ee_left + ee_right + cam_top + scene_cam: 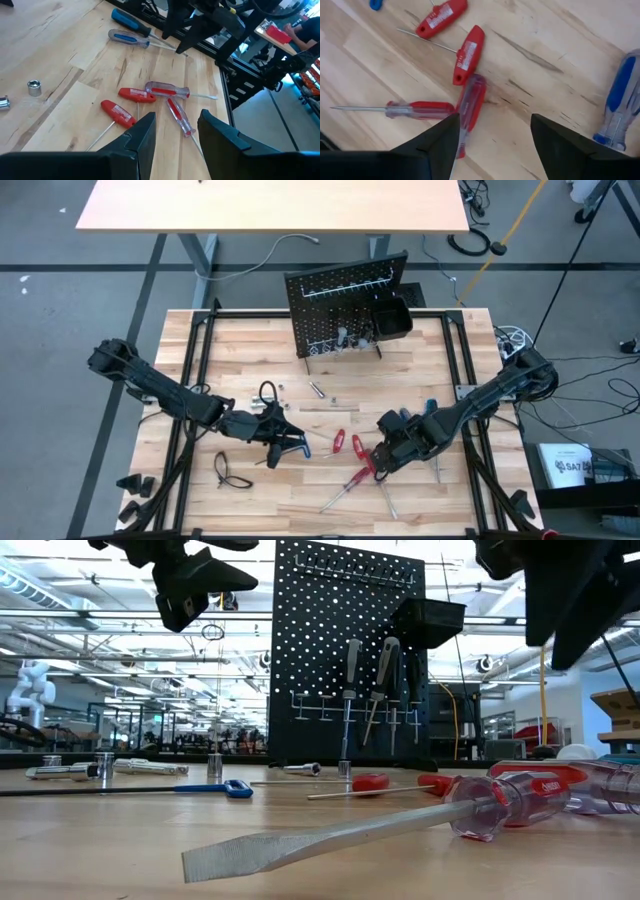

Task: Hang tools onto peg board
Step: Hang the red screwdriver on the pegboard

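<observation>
My right gripper (492,142) hovers open over the clear red-handled screwdriver (470,107); left gripper (176,132) open, empty. Crowded red handles risk snagging a neighbour or a slipped pinch.

Your wood table (240,340) carries the black peg board (345,315) standing at its far middle. Near the front lie two red-handled screwdrivers (358,476) and two red T-handle hex keys in a loose cluster, blue-handled screwdrivers (428,408) just right of them, small silver bits (315,389) mid-table, and a black cable loop (230,471) front left.
</observation>
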Robot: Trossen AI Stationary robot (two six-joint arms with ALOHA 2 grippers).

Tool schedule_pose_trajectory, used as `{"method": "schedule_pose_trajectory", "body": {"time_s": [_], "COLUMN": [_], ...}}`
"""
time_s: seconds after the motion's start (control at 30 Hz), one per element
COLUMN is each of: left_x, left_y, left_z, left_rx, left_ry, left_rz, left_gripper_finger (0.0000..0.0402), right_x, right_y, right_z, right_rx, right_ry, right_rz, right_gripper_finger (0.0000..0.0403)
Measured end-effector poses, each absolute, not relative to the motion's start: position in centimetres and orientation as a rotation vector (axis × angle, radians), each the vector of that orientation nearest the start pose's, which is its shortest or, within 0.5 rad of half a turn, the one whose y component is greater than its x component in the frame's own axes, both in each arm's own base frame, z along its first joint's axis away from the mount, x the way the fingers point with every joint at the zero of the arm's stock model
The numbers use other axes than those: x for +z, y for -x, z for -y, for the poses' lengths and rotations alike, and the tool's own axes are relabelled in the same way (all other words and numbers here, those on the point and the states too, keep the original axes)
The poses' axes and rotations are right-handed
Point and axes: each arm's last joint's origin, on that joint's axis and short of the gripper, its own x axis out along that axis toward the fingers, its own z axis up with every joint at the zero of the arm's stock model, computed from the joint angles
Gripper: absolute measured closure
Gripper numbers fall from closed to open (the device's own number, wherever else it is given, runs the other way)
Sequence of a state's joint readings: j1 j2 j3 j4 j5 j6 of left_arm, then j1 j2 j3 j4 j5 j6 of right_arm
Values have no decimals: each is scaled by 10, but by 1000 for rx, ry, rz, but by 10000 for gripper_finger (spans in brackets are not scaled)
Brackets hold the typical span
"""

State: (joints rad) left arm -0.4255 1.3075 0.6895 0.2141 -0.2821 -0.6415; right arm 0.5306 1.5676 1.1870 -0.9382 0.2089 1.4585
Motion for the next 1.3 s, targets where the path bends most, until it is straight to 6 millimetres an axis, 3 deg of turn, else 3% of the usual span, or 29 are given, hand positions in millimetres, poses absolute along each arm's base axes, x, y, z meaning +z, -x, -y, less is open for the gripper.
{"method": "schedule_pose_trajectory", "body": {"time_s": [0.37,1.0,1.3], "left_x": [226,225,224], "left_y": [-252,-252,-251], "left_z": [106,106,106], "left_rx": [-24,-28,-26], "left_ry": [462,458,455], "left_rz": [-433,-438,-452], "left_gripper_finger": [253,253,253], "right_x": [214,172,166], "right_y": [-277,-295,-295], "right_z": [-164,-177,-176], "right_rx": [-572,-568,-621], "right_ry": [-832,-835,-838], "right_rz": [-1085,-1179,-1191], "right_gripper_finger": [170,170,170]}}
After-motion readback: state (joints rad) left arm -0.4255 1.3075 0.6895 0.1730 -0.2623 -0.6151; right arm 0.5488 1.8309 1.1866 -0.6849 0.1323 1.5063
